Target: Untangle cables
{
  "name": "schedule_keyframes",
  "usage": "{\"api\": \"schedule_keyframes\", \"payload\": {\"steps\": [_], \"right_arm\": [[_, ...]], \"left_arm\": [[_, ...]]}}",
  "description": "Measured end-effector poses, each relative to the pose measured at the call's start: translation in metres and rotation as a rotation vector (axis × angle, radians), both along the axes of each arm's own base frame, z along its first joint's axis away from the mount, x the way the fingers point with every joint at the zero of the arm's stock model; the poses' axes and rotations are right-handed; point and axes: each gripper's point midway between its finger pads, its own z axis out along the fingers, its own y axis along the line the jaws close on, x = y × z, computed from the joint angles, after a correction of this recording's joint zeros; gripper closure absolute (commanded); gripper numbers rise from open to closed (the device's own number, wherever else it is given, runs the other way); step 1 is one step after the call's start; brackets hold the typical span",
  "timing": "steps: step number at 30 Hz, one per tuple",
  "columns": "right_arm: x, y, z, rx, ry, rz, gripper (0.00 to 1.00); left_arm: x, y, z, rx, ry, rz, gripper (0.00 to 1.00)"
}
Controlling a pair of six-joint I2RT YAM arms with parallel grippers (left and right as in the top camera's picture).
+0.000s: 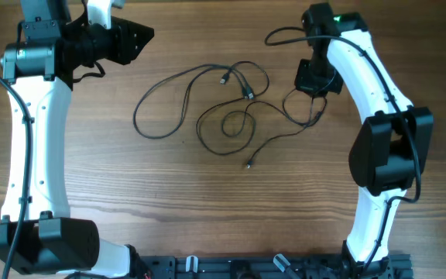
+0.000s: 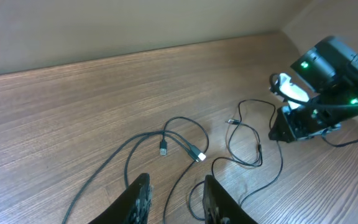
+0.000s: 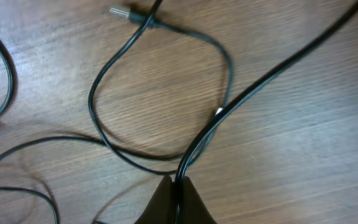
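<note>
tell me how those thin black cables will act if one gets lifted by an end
Probably floppy: the cables lie in loose curls on the table, so a lifted end would likely sag and trail. Likely light, being so thin. Where strands cross, pulling one may drag its neighbours along.

cables (image 1: 248, 94) black, silvery plug tips | table (image 1: 207, 209) brown, streaked wood grain | left arm (image 1: 33, 147), right arm (image 1: 362, 66) white, black joints | light (image 1: 337, 17) green
</note>
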Motion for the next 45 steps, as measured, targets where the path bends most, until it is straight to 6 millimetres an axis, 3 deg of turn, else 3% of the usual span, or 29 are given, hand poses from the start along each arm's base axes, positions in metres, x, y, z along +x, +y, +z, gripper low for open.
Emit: {"api": "schedule_keyframes", "payload": {"steps": [10,18,20,21,29,37,45], "right_arm": [[-0.027,0.019,-0.031,0.063,0.099,0.103,0.95],[-0.030,0.024,-0.046,0.087,0.100,0.178,0.95],[-0.027,0.025,-0.047,0.091,0.089,0.191,0.86],[-0.026,0.026,-0.047,0.093,0.085,0.199,0.76],[-0.027,0.031,-0.047,0.123,0.087,0.246,0.45],[-0.033,0.035,-0.049,0.157,0.109,0.267,0.43],[-0.042,0.034,-0.064,0.158,0.126,0.265,0.42]], "left_arm": [[0.000,0.000,0.000,0.000,0.000,0.000,0.71],[0.000,0.000,0.000,0.000,0.002,0.000,0.71],[0.000,0.000,0.000,0.000,0.002,0.000,0.71],[0.000,0.000,0.000,0.000,0.002,0.000,0.71],[0.000,0.000,0.000,0.000,0.002,0.000,0.71],[0.000,0.000,0.000,0.000,0.002,0.000,0.71],[-0.001,-0.002,0.001,-0.009,0.001,-0.009,0.71]]}}
